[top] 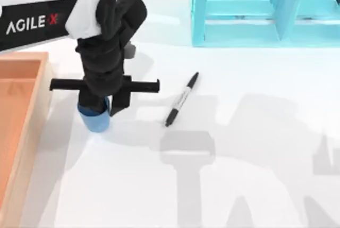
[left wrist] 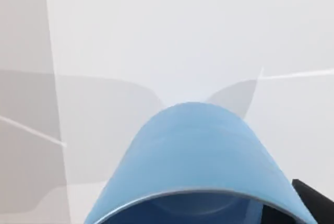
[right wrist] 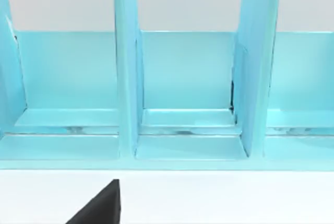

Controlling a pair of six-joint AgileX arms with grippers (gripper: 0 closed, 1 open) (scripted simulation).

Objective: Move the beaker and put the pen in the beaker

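Observation:
The beaker (top: 95, 120) is a small blue cup standing on the white table at the left. My left gripper (top: 103, 106) comes down over it from above and hides its top. The left wrist view looks along the beaker (left wrist: 195, 151) from close by, with its rim at the picture's lower edge and black gripper parts beside it. The pen (top: 181, 99), black with a pale barrel, lies flat on the table to the beaker's right, slanting toward the shelf. A black part of my right gripper (right wrist: 99, 205) shows in the right wrist view, facing the shelf.
A large light-blue shelf unit (top: 239, 31) stands at the back right, its compartments (right wrist: 182, 78) open toward the table. A wooden tray (top: 45, 79) with raised walls sits along the left edge, close to the beaker. White table surface stretches across the front and right.

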